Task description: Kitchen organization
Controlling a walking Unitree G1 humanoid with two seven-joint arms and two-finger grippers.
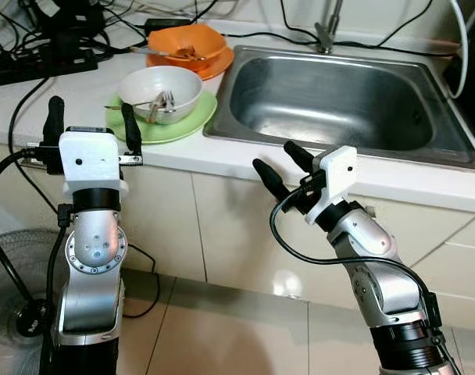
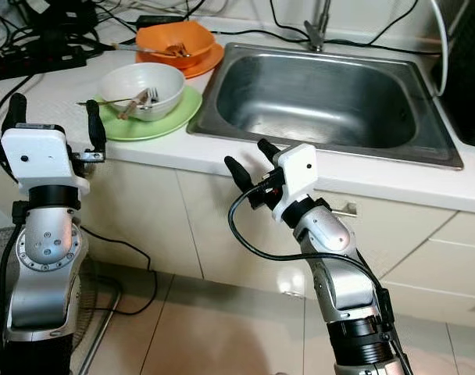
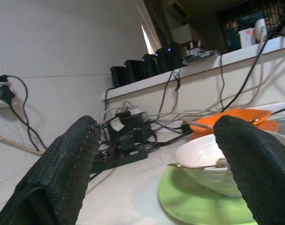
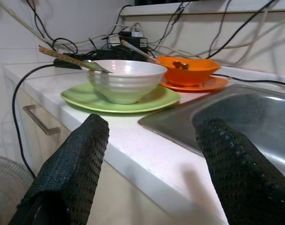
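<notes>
The left gripper (image 1: 90, 121) hovered, fingers spread, at the table (image 1: 81, 94) edge beside the white ceramic bowl (image 1: 159, 92) on its round green plate (image 1: 187, 121); it should advance level. The right gripper (image 1: 284, 166) waited, fingers spread, in front of the steel sink (image 1: 339, 101).

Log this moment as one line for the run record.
left claw: open, at counter edge by white bowl on green plate | right claw: open, in front of sink | nothing held
</notes>
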